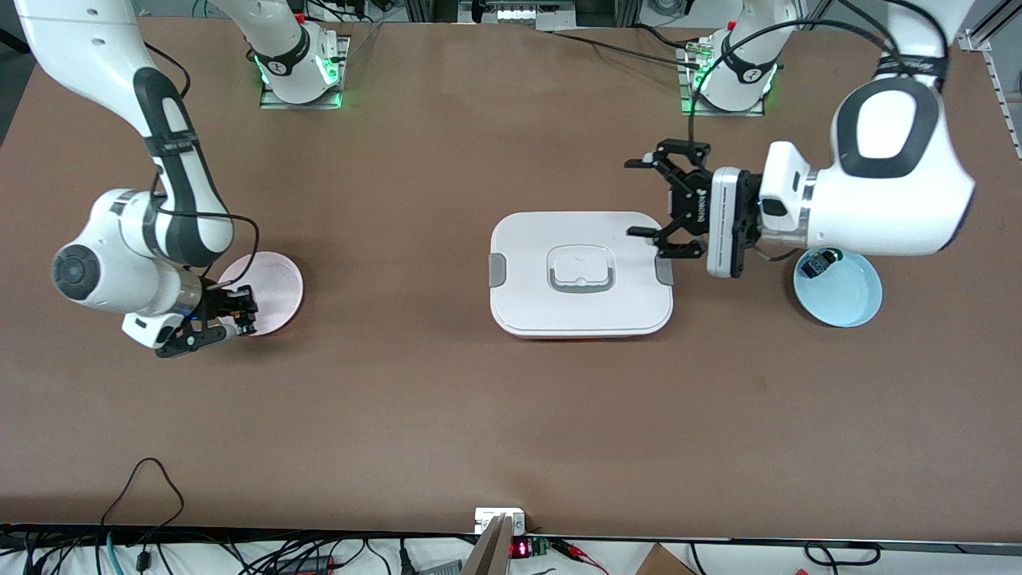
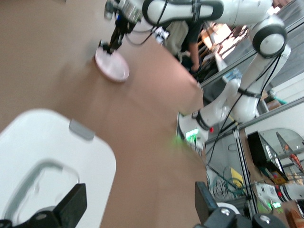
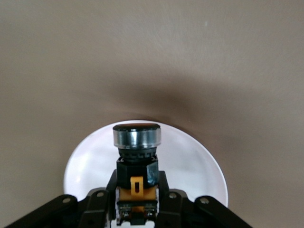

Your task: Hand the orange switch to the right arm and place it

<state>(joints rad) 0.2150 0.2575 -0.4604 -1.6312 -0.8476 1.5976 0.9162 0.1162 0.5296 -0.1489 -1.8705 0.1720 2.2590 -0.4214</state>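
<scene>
The orange switch (image 3: pixel 137 186), black with an orange face and a silver metal ring round its head, sits between the fingers of my right gripper (image 3: pixel 137 211). The gripper is shut on it over the pink plate (image 3: pixel 190 161). In the front view the right gripper (image 1: pixel 242 316) holds the switch (image 1: pixel 244 322) at the plate's (image 1: pixel 271 283) edge nearer the front camera. I cannot tell whether the switch touches the plate. My left gripper (image 1: pixel 640 198) is open and empty, over the edge of the white lidded box (image 1: pixel 535 239) toward the left arm's end; its fingers (image 2: pixel 71 205) stand wide apart.
A light blue plate (image 1: pixel 842 299) under the left arm's wrist holds a small black part with a green knob (image 1: pixel 819 263). The white box also shows in the left wrist view (image 2: pixel 47 142), as do the pink plate (image 2: pixel 112 67) and the right gripper (image 2: pixel 114 43).
</scene>
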